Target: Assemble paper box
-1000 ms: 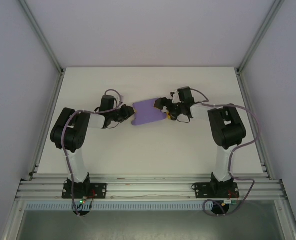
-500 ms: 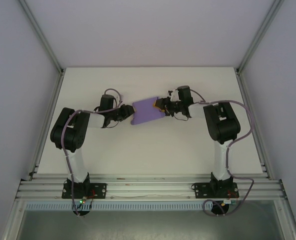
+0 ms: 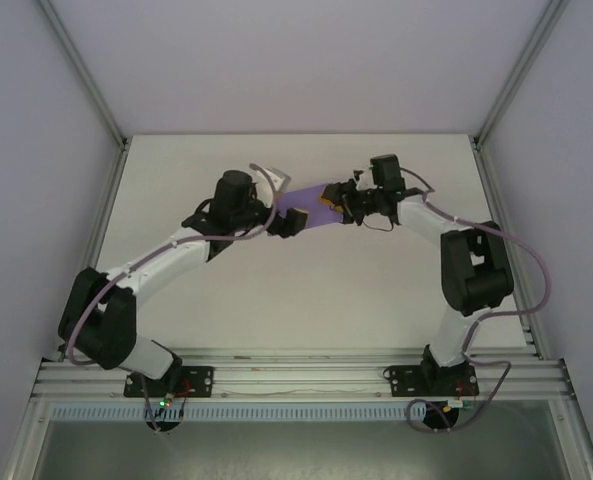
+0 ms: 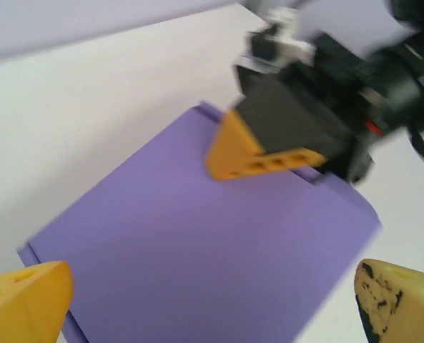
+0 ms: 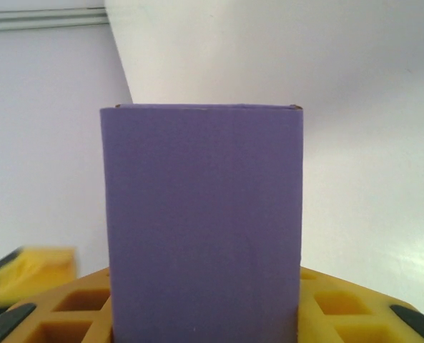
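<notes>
Paper box [image 3: 304, 217] between both arms, over the far middle of the table [image 3: 176, 170].
Top view: right gripper [image 3: 328, 198] pinches one end, left gripper [image 3: 286, 224] sits at the other. Left wrist: yellow fingers [image 4: 26, 304] spread wide, flanking the purple card. Right wrist: box clamped between yellow pads [image 5: 333, 314].

Left arm [image 3: 166, 262]: stretched from its base up and inward, elbow low at the far left, wrist angled toward the centre. The left pincer [image 3: 288, 222] stands wide apart, its yellow fingers [image 4: 26, 300] flanking one end of the paper box [image 3: 306, 212]. Right arm [image 3: 471, 270]: upright from its base, elbow bent, forearm reaching inward. The right pincer [image 3: 328, 199] is clamped on the box's opposite end.
</notes>
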